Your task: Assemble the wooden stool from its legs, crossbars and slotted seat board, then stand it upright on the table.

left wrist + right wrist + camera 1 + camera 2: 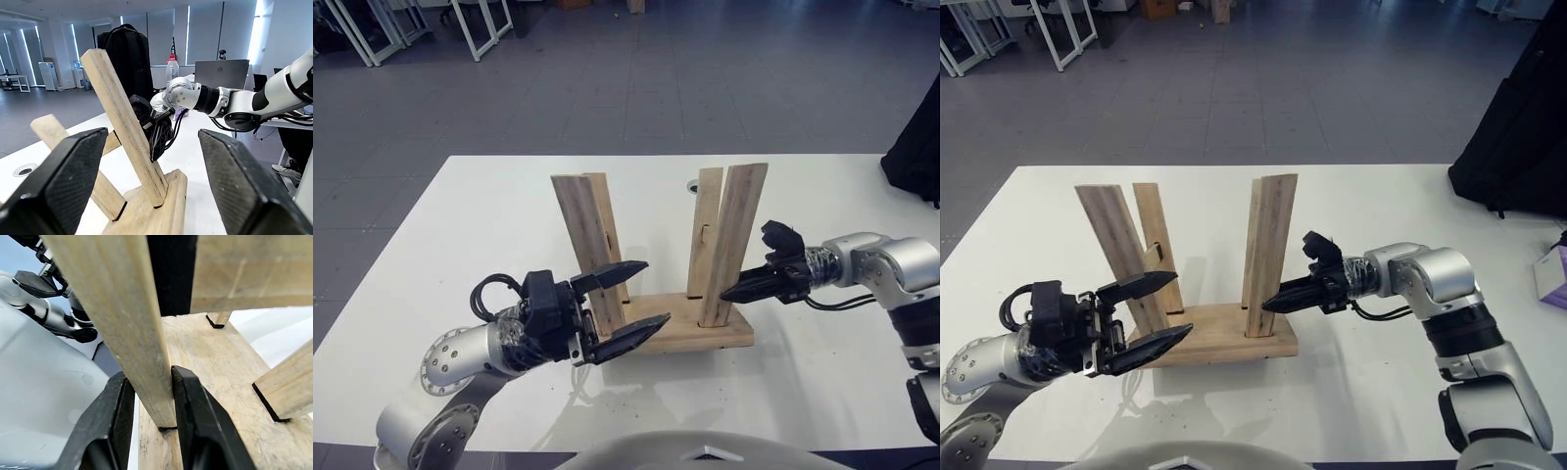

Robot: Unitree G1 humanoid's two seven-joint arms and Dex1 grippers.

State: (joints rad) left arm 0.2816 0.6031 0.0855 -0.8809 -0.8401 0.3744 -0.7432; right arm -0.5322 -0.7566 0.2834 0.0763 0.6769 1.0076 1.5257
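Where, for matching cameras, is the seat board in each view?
Left eye: seat board, lower centre, held up off the table.
Right eye: seat board, lower centre.
Left wrist: seat board, holding a leaning leg.
Right wrist: seat board, under the gripped leg.
Landmark: right gripper, shut on that leg.

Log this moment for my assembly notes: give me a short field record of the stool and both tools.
seat board: held up off the table, slots up
legs: four, standing in the seat board, splayed outward
right tool: shut on the near right leg, close to its base
left tool: open, beside the near left leg
stage: upside down, not yet stood upright
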